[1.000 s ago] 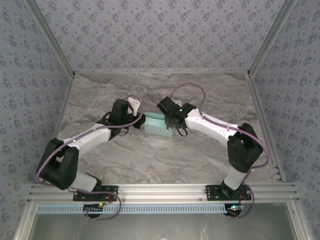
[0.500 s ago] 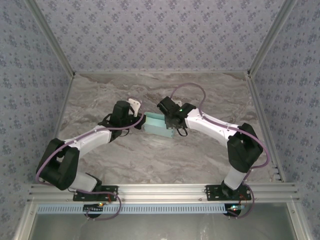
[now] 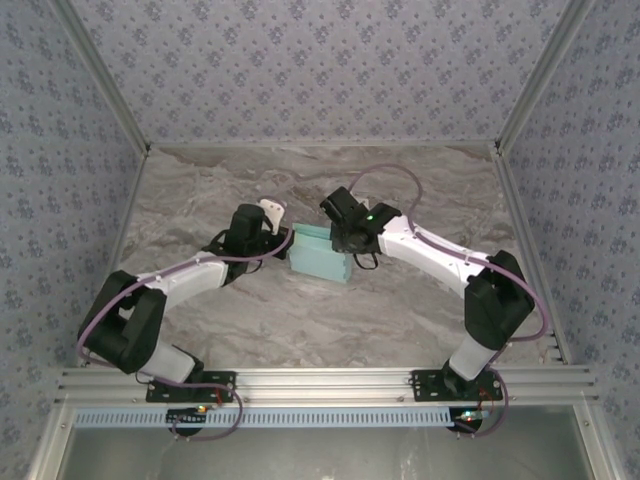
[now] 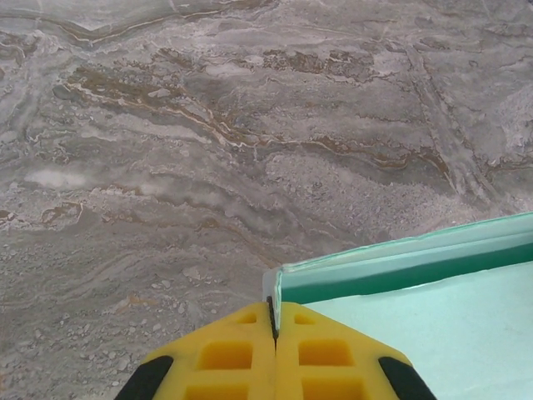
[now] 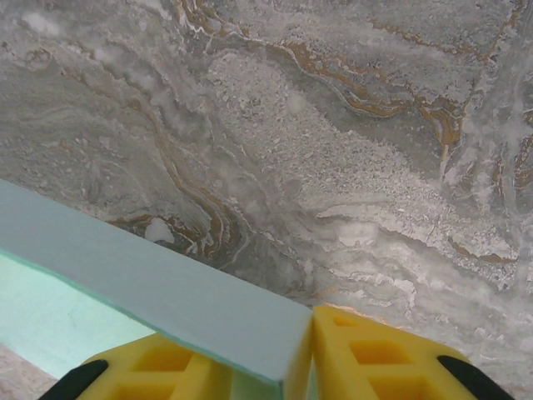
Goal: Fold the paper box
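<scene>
Mint paper box (image 3: 318,258) between yellow jaws

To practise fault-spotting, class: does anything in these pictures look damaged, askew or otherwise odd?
Nothing stands out. The box looks untorn, pinched at one end by the left gripper and at the other by the right gripper; it merely sits at a slant.

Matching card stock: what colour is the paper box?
Light mint-turquoise paper box, best in left wrist view.

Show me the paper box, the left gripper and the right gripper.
paper box (image 3: 320,257): top external view, top face.
left gripper (image 4: 273,311): left wrist view, between yellow fingertips.
right gripper (image 5: 301,346): right wrist view, between yellow fingertips.
</scene>
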Robot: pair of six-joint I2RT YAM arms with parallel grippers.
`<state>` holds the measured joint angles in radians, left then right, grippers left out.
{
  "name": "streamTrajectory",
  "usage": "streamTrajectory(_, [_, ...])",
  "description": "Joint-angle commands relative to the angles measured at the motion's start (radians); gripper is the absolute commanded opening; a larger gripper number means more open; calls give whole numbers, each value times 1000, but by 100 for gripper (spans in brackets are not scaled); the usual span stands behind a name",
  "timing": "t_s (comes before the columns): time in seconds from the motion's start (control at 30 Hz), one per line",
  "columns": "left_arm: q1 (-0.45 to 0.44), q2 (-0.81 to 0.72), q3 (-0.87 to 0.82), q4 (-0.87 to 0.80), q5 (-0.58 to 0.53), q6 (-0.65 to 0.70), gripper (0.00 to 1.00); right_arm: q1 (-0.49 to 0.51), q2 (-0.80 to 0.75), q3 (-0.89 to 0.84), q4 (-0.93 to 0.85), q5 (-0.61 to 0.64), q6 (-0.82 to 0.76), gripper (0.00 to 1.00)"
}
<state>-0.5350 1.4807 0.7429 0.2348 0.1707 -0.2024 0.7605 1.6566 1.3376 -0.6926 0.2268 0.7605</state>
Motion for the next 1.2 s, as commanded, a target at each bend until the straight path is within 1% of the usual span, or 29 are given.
streamTrajectory(0.0, [-23, 44, 1, -80, 67, -2, 0, -1, -26, 4, 48, -66, 45, 29])
streamTrajectory(0.1, [-31, 45, 2, -73, 59, -2, 0, -1, -18, -2, 52, -76, 48, 28])
streamTrajectory(0.2, [-34, 33, 1, -77, 42, -6, 0, -3, -12, 7, 35, -61, 34, 28])
streamTrajectory(0.27, [-37, 16, -2, -77, 22, -6, 0, -3, -10, 16, 16, -41, 15, 32])
streamTrajectory(0.37, [-42, -4, 0, -80, -13, 4, 0, -6, -22, 16, 3, -24, -6, 34])
streamTrajectory(0.5, [-51, -10, 2, -78, -42, 19, 0, -18, -46, 10, 2, -39, -7, 35])
streamTrajectory(0.57, [-61, -12, -5, -55, -58, 32, 0, -21, -47, 6, 2, -40, -15, 30])
streamTrajectory(0.67, [-74, -22, -25, -19, -80, 42, 0, -24, -41, 3, -9, -43, -23, 27])
streamTrajectory(0.73, [-81, -31, -34, -8, -102, 54, 0, -25, -38, 2, -17, -33, -38, 27])
streamTrajectory(0.87, [-96, -49, -49, 1, -143, 65, 0, -18, -21, -1, -39, 38, -70, 27])
streamTrajectory(1.0, [-110, -63, -65, 15, -186, 82, 0, -8, 0, -6, -41, 47, -81, 27])
streamTrajectory(1.17, [-129, -78, -75, 12, -236, 107, 0, 31, 24, 27, -81, 105, -106, 25])
